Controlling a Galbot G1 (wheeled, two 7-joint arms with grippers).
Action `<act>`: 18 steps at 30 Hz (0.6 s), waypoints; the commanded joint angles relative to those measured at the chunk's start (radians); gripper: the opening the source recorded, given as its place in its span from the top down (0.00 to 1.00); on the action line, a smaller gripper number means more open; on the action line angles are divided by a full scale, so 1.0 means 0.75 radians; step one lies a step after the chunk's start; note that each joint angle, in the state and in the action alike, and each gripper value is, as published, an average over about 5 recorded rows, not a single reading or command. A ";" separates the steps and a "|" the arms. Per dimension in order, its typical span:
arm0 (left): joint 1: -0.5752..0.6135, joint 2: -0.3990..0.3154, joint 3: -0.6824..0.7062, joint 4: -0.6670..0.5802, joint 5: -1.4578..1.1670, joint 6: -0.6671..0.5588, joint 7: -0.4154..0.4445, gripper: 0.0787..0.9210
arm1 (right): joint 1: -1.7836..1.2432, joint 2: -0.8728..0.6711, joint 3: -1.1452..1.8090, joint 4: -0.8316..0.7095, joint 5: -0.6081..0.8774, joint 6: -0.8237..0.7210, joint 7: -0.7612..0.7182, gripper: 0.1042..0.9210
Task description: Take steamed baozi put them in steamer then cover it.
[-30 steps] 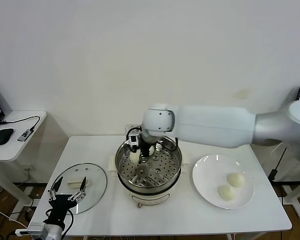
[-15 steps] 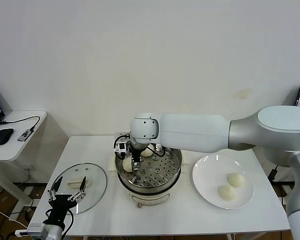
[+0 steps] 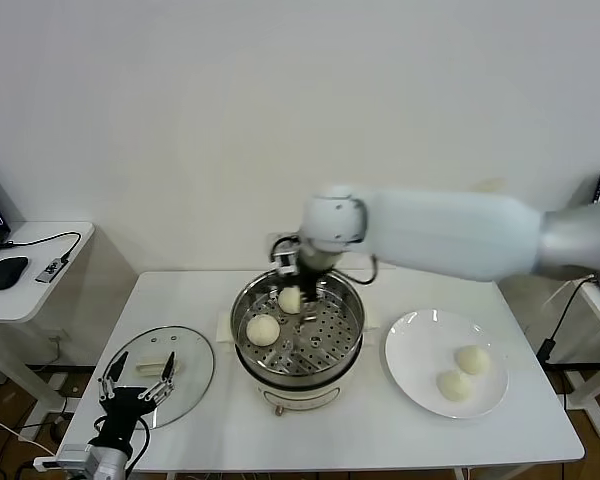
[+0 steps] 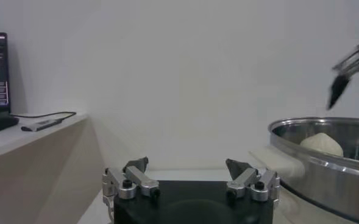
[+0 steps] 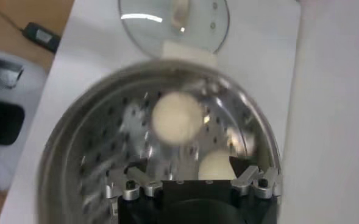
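Buns (image 3: 263,329) sit two in the steamer (image 3: 352,318), two on the plate (image 3: 410,345); right gripper (image 3: 302,280), fingers spread and seemingly empty above the rim, could clip it; left gripper (image 3: 135,380) idles spread near the glass lid (image 3: 190,350).

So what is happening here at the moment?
The robot is moving steamed baozi from the white plate into the steamer. Two baozi lie on its perforated tray, and two wait on the plate. The right pincer hangs open over the steamer's far rim, holding nothing. The left pincer is parked open beside the glass cover, which lies on the table.
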 commanded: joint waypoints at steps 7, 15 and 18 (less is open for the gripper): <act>0.003 0.005 0.015 0.010 0.007 -0.015 0.000 0.12 | 0.026 -0.810 -0.093 0.338 -0.510 0.319 -0.289 0.12; 0.013 0.025 0.017 0.034 0.012 -0.024 -0.001 0.12 | -0.278 -1.002 0.032 0.337 -0.714 0.380 -0.216 0.12; 0.012 0.026 0.016 0.035 0.013 -0.024 -0.001 0.12 | -0.493 -1.036 0.163 0.313 -0.757 0.390 -0.178 0.12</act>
